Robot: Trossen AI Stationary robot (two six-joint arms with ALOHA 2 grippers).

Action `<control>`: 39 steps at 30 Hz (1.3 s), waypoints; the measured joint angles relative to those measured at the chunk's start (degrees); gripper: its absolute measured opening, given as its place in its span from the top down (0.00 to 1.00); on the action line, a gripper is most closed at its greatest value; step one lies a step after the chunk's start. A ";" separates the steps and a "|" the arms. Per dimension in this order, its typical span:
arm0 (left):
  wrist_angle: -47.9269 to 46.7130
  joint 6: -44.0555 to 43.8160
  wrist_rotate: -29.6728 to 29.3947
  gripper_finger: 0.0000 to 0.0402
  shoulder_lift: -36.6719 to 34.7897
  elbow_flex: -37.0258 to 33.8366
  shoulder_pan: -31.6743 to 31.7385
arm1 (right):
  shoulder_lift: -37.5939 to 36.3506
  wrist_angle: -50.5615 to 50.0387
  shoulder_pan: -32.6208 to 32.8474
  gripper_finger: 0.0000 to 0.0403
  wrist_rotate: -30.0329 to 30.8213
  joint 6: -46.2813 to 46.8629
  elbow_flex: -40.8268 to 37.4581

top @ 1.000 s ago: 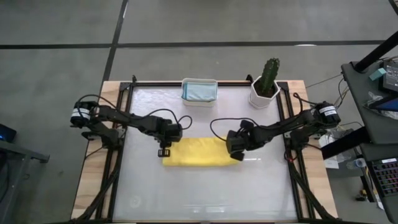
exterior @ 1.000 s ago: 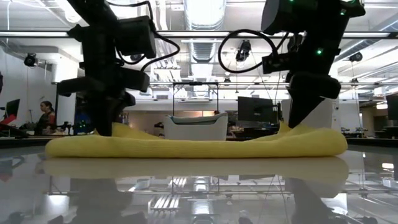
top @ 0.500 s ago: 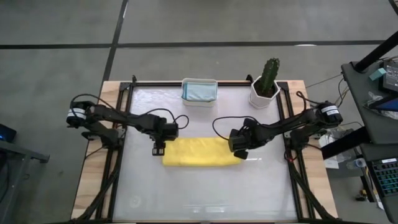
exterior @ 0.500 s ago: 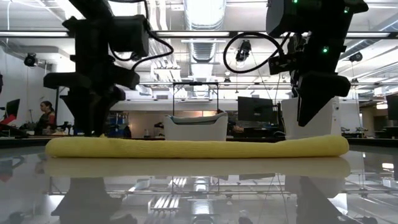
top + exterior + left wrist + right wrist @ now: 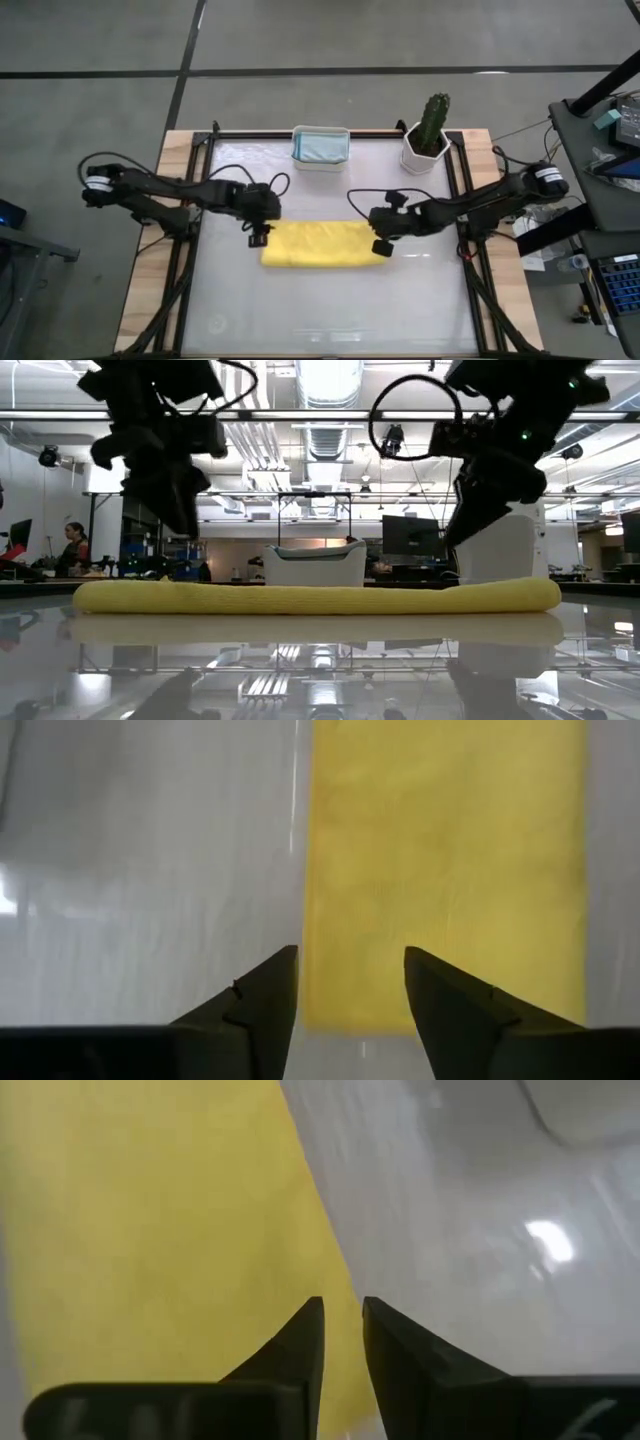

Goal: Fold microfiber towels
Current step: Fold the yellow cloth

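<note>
Towel, yellow (image 5: 320,244), lies folded into a long flat strip in the middle of the counter (image 5: 330,310), with nothing gripping it. The left tool (image 5: 258,238) hangs just off the strip's left end, raised clear of the cloth, its fingers (image 5: 250,1005) spread apart and empty. The right tool (image 5: 381,247) hangs just off the strip's right end, also lifted clear; its fingers (image 5: 300,1345) stand nearly together with only a narrow gap, holding nothing. Behind the yellow strip, at the counter's far edge, a white tub (image 5: 320,160) holds a pale blue-grey towel (image 5: 320,146). To the right of that tub, well behind the strip's right end, a cactus in a white pot (image 5: 428,135) stands upright. In the room beyond, a person (image 5: 72,547) sits far off to the left.
</note>
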 joint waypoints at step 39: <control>24.41 -17.02 6.09 0.99 10.12 -13.13 -12.14 | 7.33 54.14 0.79 0.98 -7.06 -4.00 -23.75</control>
